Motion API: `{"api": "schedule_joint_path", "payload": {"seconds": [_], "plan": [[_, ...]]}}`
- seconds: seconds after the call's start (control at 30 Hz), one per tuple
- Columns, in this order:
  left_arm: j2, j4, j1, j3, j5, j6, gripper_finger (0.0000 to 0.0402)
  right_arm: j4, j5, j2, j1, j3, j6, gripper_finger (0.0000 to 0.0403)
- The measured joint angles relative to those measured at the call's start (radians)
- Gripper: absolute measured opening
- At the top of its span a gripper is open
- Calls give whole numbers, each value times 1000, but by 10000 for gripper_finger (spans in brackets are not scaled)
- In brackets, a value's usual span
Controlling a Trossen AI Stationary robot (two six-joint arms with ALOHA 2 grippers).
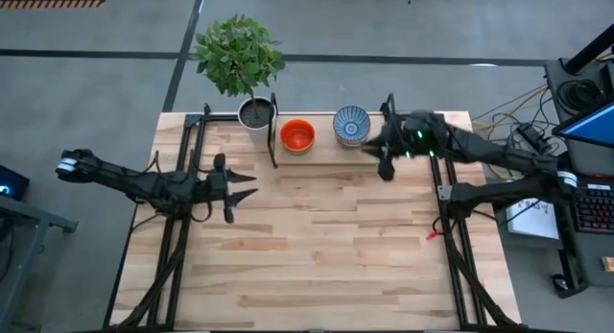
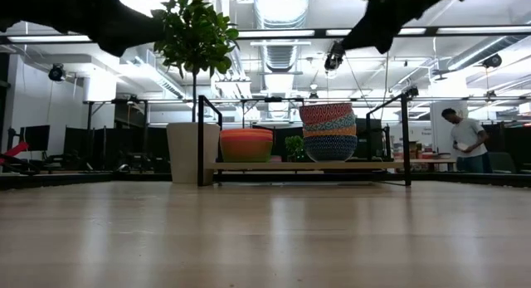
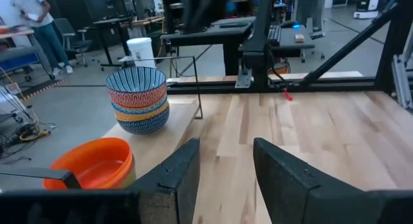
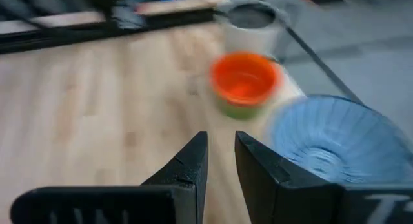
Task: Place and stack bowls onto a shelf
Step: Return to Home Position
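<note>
Two stacks of bowls stand on the low wooden shelf (image 1: 321,153) at the table's far edge. A red-orange bowl (image 1: 297,135) tops the left stack (image 2: 246,144), with a green one under it (image 4: 240,109). A blue-and-white patterned bowl (image 1: 352,125) tops the taller right stack (image 2: 329,132) (image 3: 137,98). My right gripper (image 1: 386,167) (image 4: 221,156) hovers just right of and nearer than the patterned stack, raised above the shelf (image 2: 333,59), narrowly open and empty. My left gripper (image 1: 247,185) (image 3: 226,169) hangs open over the table's left half, pointing right.
A potted plant (image 1: 255,112) in a pale pot (image 2: 192,153) stands just left of the shelf's black post (image 1: 274,131). Black frame rails run along both table sides (image 1: 451,227). A person (image 2: 465,139) stands in the room beyond. Bare tabletop (image 1: 326,247) spans the middle and near side.
</note>
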Motion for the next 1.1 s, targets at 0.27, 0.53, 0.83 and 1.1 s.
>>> {"api": "schedule_joint_path", "payload": {"seconds": [0.27,0.53,0.83,1.1], "plan": [[-63,13,0,-48,2,16,127,324,-85,-224,108,-336,-47,68],[-167,-60,2,-48,2,-5,127,394,-208,-456,111,-559,-57,68],[-285,-59,11,-82,2,-5,127,414,-231,-743,111,-750,-75,68],[-432,-58,55,-178,0,-4,127,354,-238,-947,111,-785,-85,68]]}}
